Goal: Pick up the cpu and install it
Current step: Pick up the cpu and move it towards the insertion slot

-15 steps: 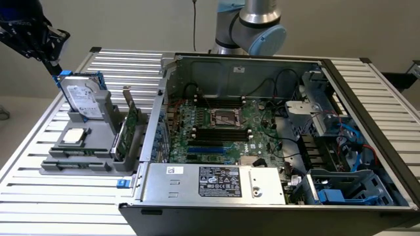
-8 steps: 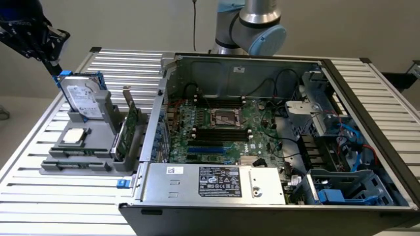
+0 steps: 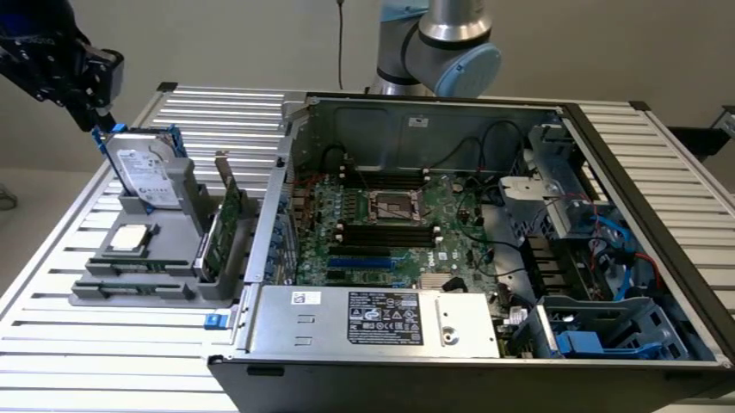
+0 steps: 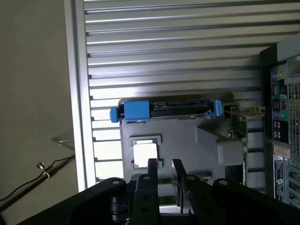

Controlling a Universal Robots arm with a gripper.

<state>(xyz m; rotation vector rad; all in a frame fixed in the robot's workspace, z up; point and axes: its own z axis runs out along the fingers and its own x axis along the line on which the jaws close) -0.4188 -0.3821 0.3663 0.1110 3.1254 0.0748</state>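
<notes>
In the upper left of the exterior view, the black gripper (image 3: 92, 112) hung high above the silver slatted table (image 3: 92, 361), its fingertips close to a hard drive. In the wrist view its two fingers (image 4: 151, 171) were parted a little and held nothing. Below it, on the exterior view's left, sat a gray plastic tray (image 3: 126, 292). The shiny hard drive (image 3: 147, 168) with a blue bracket stood up at the tray's far end. The cpu (image 3: 130, 239) lay flat in a small pocket of the tray, in the left middle of the frame. It was a little square chip with a pale, smooth metal top. Thin green circuit cards (image 3: 230, 219) stood on edge just beside the tray's right side. Further right was the open metal computer case (image 3: 460, 120). Its green motherboard (image 3: 448, 232) had a bare square socket (image 3: 397, 206) in the middle. The step in hand looked like reaching for the chip. To do it well, the fingers should come straight down. They should line up with two sides of the chip and pinch only its thin rim, softly, keeping it flat.
</notes>
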